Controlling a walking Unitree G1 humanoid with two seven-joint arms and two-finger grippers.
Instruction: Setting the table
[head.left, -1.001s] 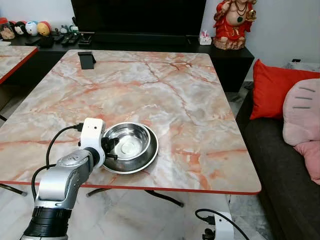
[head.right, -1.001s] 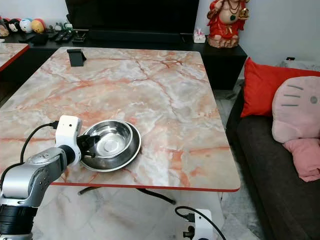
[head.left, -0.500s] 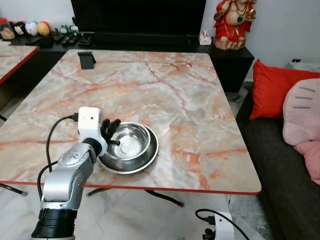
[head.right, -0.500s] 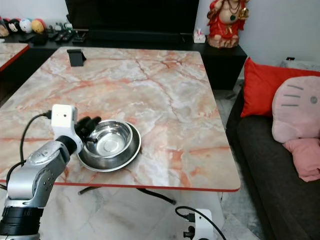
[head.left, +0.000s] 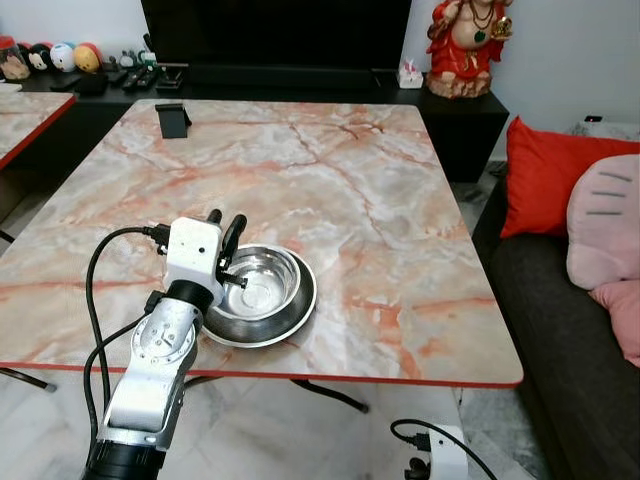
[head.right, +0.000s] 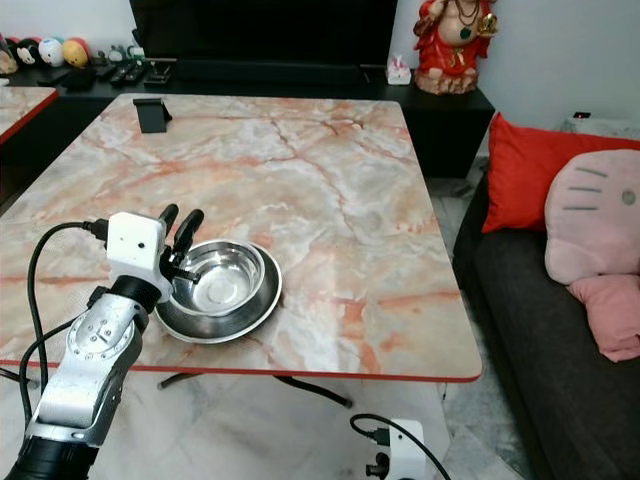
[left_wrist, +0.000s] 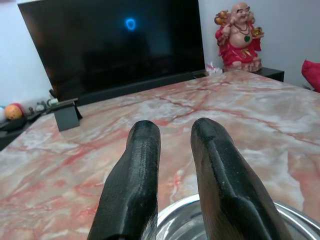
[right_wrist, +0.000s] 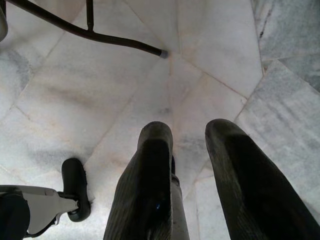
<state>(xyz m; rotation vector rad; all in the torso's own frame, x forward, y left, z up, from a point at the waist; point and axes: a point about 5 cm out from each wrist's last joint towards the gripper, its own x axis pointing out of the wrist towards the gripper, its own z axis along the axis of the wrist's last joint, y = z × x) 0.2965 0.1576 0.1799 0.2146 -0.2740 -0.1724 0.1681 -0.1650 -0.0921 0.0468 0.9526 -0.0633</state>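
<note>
My left claw (head.left: 224, 226) hangs over the near left part of the table (head.left: 380, 210), fingers a little apart and lifted above the bowl's (head.left: 258, 294) left rim. The bowl sits on the table just right of and beneath the claw, near the front edge. Far ahead of the claw a stand (head.left: 173, 120) stands by the table's back edge. Beyond the table, ahead and right, is a statue (head.left: 467, 47). Well off to the right lie cushions (head.left: 545, 178). My right claw (right_wrist: 187, 150) hangs over the floor (right_wrist: 150, 85).
</note>
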